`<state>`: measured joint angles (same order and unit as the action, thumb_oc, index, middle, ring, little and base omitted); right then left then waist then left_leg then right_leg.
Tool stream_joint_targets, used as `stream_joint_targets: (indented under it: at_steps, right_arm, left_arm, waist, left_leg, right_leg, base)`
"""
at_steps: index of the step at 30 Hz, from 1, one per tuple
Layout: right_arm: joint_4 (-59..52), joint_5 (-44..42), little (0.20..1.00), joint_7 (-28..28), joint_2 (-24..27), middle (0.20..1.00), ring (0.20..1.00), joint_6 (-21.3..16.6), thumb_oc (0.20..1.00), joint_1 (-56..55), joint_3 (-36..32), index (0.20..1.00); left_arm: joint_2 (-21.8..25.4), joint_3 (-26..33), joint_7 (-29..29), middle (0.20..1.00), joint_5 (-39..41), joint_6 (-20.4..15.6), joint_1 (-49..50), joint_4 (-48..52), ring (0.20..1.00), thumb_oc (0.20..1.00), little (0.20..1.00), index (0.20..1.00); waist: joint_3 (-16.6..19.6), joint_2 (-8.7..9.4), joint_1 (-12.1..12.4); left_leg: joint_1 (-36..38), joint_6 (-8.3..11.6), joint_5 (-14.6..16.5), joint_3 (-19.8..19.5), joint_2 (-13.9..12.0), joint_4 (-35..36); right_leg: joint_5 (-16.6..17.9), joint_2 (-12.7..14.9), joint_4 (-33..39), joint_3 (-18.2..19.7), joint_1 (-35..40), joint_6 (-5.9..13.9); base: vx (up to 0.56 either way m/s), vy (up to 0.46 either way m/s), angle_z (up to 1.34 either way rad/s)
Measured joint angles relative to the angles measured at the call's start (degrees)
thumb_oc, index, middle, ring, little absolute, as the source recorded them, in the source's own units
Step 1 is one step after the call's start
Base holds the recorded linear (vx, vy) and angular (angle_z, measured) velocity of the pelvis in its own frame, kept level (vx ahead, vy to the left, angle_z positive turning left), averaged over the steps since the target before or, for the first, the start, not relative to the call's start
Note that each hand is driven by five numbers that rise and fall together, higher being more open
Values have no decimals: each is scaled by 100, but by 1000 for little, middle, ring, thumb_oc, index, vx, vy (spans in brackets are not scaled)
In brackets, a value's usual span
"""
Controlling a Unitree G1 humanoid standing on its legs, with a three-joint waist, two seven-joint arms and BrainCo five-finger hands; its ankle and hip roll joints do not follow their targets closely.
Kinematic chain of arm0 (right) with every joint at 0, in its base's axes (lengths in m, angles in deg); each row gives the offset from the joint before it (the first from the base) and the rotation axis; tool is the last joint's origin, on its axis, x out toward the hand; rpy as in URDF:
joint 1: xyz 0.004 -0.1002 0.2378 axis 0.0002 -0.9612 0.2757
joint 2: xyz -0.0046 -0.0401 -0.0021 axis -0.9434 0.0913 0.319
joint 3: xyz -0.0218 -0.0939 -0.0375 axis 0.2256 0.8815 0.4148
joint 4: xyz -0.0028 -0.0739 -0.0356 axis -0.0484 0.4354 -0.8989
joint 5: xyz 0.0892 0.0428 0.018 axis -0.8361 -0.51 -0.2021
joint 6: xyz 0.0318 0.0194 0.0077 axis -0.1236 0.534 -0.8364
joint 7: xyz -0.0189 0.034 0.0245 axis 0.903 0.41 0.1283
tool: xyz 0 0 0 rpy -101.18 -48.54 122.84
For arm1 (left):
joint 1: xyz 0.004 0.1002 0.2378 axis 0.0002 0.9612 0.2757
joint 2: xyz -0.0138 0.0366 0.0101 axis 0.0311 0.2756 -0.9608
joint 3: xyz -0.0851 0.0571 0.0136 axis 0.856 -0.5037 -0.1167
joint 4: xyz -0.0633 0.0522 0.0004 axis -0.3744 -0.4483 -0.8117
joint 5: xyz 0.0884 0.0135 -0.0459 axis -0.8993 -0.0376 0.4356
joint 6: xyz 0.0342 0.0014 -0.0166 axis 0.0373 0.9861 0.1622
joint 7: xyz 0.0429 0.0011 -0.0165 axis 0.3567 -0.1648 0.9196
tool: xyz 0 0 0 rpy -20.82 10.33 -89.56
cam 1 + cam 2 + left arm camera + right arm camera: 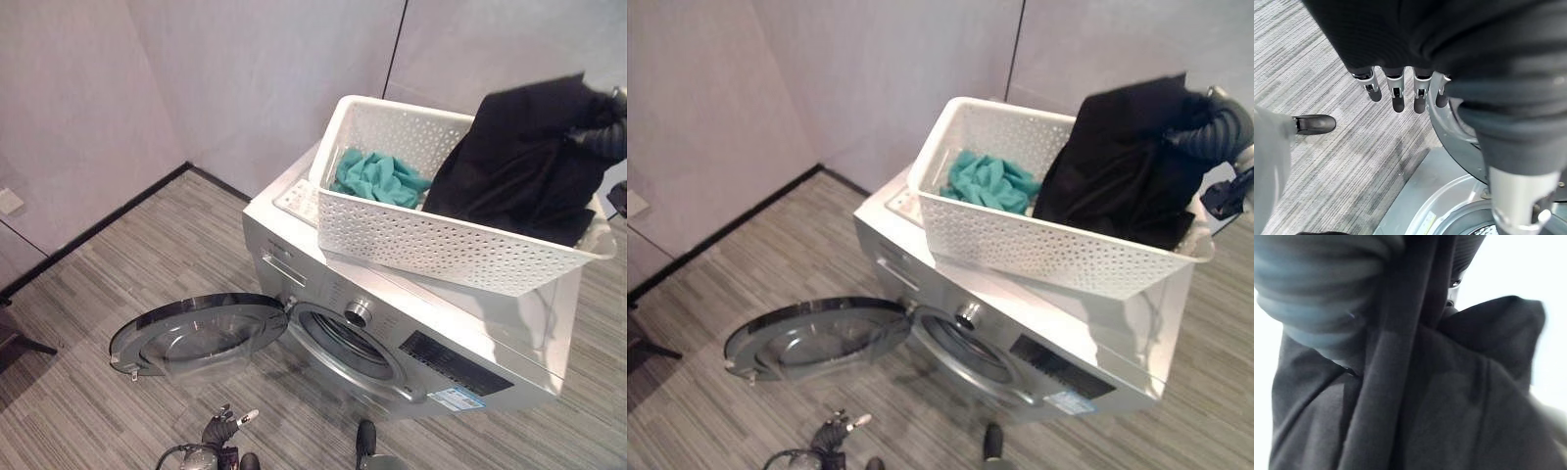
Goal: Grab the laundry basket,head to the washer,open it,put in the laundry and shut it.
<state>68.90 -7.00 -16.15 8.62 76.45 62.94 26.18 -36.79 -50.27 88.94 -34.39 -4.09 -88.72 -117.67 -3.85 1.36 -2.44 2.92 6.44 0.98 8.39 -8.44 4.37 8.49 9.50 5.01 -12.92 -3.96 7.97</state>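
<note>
Silver-grey and broad, the washer (411, 333) stands against the pale wall with its round door (196, 333) swung fully open, lying low over the striped grey floor (98, 323). On its top sits the white perforated laundry basket (431, 240), one corner close to the front edge. Inside the basket, a teal cloth (377, 178) lies crumpled toward the far left corner, and a black garment (1127, 162) is lifted up out of the right end, hanging from the right hand (1220, 122) up at the picture's right edge.

From the head camera that hand is just a dark ribbed cover above the cloth. Its own wrist camera adds folds of black fabric bunched right against the hand (1452, 293); the fingers seem wrapped in the cloth, though they are mostly buried, so I would not swear to the exact hold.

Down low, the left hand (1400, 93) hangs over the floor beside the washer's open door, fingers straight and side by side, touching nothing.
</note>
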Motion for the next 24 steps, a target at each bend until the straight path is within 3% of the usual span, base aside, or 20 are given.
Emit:
stream_joint_targets:
  at_steps: [10,19,24]
  right_arm:
    - [-892,564,200,1922,-1034,200,200,-170,200,-204,-1397,200]
    - [-1579,1417,200,2765,-1151,200,200,-157,200,-641,-2335,200]
    - [-1597,1527,200,2939,-1151,200,200,-146,200,-648,-2440,200]
  left_arm:
    - [-157,-139,328,1000,-291,124,4,34,1000,1000,1000,1000]
    - [-187,-360,426,1000,-545,167,45,36,1000,1000,1000,1000]
    - [-182,-347,439,1000,-670,170,45,36,1000,1000,1000,1000]
  waist:
    - [209,-172,42]
    - [236,-215,87]
    - [218,-153,117]
  left_leg:
    - [111,1,-4,-171,86,31]
    - [121,-28,-23,-267,202,76]
    - [240,-51,-6,-255,224,81]
  right_leg:
    - [-17,97,0,-111,194,54]
    - [-25,215,-2,-188,249,89]
    - [-59,235,-1,-179,357,133]
  base:
    - [1,55,7]
    - [-12,44,6]
    - [-11,34,0]
